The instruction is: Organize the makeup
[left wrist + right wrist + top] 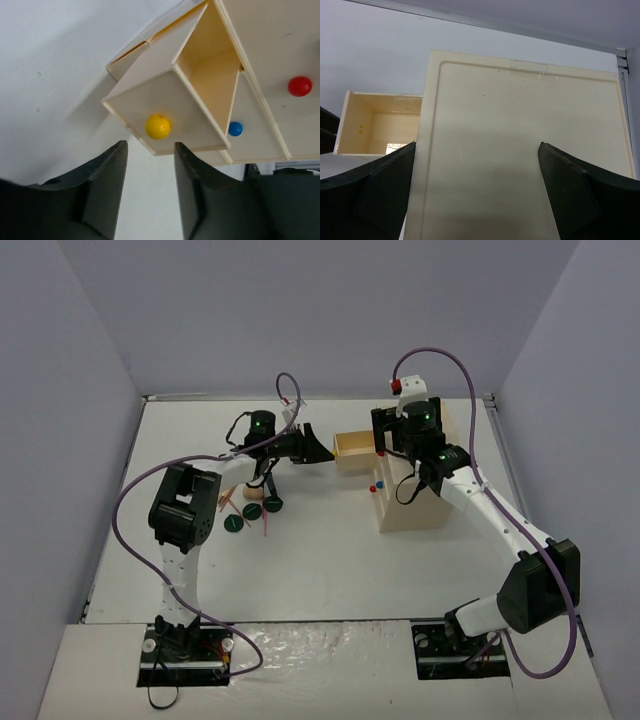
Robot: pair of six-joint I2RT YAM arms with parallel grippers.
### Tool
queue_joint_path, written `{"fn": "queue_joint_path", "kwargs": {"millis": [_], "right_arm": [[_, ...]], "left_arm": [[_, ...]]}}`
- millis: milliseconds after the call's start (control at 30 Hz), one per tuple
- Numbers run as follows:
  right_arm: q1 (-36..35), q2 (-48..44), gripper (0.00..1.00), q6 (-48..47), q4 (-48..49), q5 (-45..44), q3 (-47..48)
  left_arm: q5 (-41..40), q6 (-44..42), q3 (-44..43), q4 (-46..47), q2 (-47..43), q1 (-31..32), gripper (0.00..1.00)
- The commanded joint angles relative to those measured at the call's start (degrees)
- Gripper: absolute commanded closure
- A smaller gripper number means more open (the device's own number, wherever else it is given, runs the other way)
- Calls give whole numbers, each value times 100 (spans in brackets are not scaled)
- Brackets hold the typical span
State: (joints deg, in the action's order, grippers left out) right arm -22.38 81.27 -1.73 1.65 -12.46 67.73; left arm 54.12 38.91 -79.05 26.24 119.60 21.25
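The left claw (150, 148), spread just short of the yellow knob (158, 126), could nudge the open drawer (165, 97) shut; the right claw (477, 145), spread over the drawer box (520, 125), might tip it.

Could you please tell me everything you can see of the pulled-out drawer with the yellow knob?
The pale wooden drawer is a plain open-topped tray of thin light boards with a yellow round knob in the middle of its front. It stands pulled well out of the beige wooden drawer box, level and lodged in its slot, next to the closed fronts with the blue knob and the red knob. What shows of its inside looks empty. The left hand is open just short of the knob, not touching it.
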Motion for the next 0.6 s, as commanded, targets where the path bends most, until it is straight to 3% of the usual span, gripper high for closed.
{"fn": "queue_joint_path", "kwargs": {"millis": [0,133,233,367,467,567], "right_arm": [[93,-196,0,-110,40,237,271],[84,-408,0,-160,-129,541,416],[84,-637,0,-170,-147,680,461],[84,-1090,0,-135,-147,832,367],[76,-1435,0,-108,-147,937,147],[75,-1665,0,-57,-147,953,-108]], "left_arm": [[-80,-703,-415,-757,-674,-60,40],[-312,-910,-445,-1241,-988,-103,26],[-757,-1113,-307,-1721,-1449,-147,20],[-2509,-1582,-53,-3390,-2450,-174,20],[-4165,-1641,351,-4066,-2936,-183,20],[-5012,-1462,708,-4503,-3313,-220,20]]}}
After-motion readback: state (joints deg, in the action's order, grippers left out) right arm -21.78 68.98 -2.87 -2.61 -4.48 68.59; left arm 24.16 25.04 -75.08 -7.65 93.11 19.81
